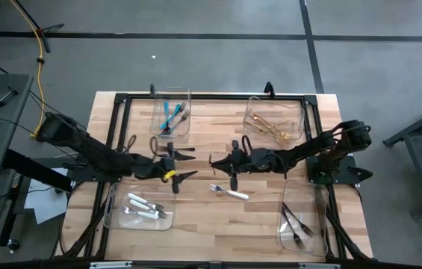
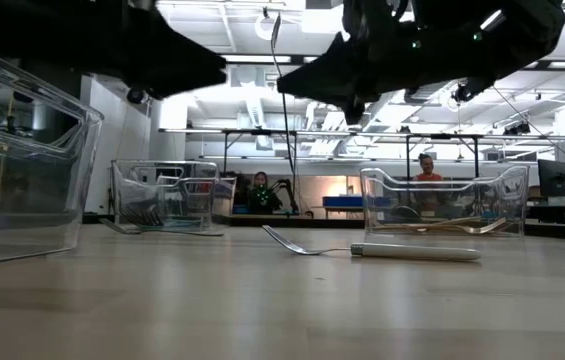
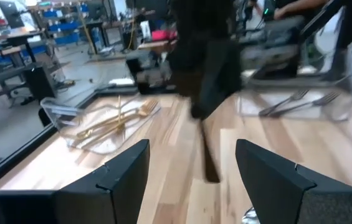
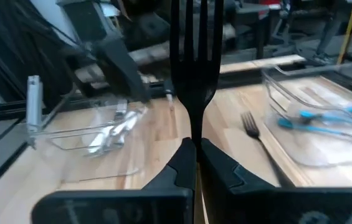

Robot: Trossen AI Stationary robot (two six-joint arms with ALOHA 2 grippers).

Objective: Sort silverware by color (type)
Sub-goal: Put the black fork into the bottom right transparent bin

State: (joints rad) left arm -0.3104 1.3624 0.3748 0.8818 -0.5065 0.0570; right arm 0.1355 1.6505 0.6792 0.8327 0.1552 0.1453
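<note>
Our right tool [image 4: 194, 163] is clenched on a dark fork [image 4: 193, 68], tines up, held above the middle of the table [image 1: 203, 217], we judge so it can be carried to the bin of dark steel pieces [image 1: 298, 224] at the near right. Our left tool [image 3: 191, 168] hangs released just across from it, perhaps ready to take the fork from the right tool. Teal pieces [image 1: 169, 116], gold pieces [image 1: 274, 128] and white pieces [image 1: 142, 207] already lie in separate bins.
</note>
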